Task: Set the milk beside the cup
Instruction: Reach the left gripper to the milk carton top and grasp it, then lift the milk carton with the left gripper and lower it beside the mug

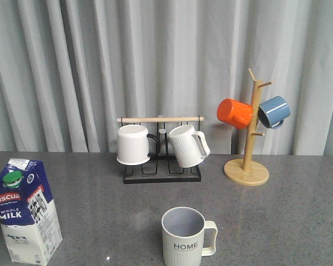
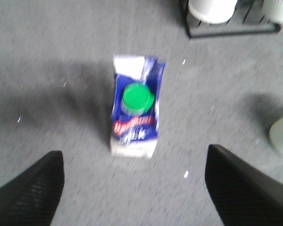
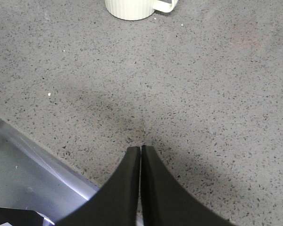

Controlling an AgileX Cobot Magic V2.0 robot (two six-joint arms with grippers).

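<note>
The milk (image 1: 26,210), a blue and white carton with a green cap, stands upright at the front left of the grey table. The left wrist view shows the milk (image 2: 134,113) from above, blurred. My left gripper (image 2: 134,181) is open and wide, above the table with the carton beyond its fingers, not touching it. The cup (image 1: 184,237), cream-white and ribbed with "HOME" lettering, stands at the front centre, handle to the right. Its base shows in the right wrist view (image 3: 132,7). My right gripper (image 3: 140,149) is shut and empty, low over the table near its edge.
A black rack (image 1: 162,172) at the back centre holds a plain white mug (image 1: 133,144) and a white ribbed mug (image 1: 187,145). A wooden mug tree (image 1: 247,166) at the back right carries an orange mug (image 1: 235,113) and a blue mug (image 1: 273,111). The table edge (image 3: 47,160) lies beside my right gripper.
</note>
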